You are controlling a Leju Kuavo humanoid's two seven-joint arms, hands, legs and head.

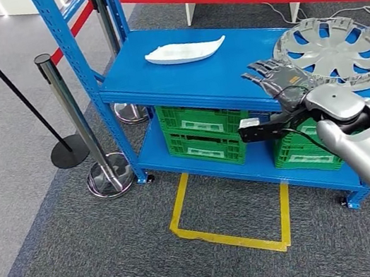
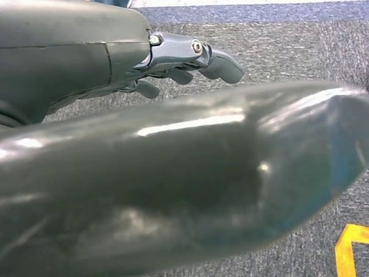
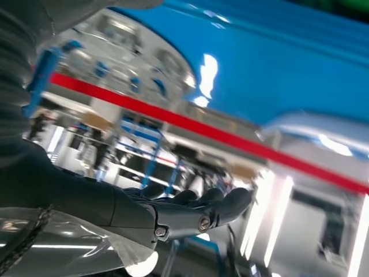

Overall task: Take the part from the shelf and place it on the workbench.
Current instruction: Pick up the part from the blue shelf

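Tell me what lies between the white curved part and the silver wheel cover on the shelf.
Bare blue shelf top separates the white curved part from the silver wheel cover, seen in the head view.

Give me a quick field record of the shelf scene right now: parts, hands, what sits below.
shelf: blue metal shelf, two levels
part 1: silver plastic wheel cover, lying flat on the top level, right side
part 2: white elongated plastic trim piece, top level, toward the left
right hand: right hand raised at the shelf's front edge beside the wheel cover, fingers spread, holding nothing
left hand: left hand hanging over grey carpet, holding nothing
lower level: green plastic crates
floor: yellow tape rectangle before the shelf
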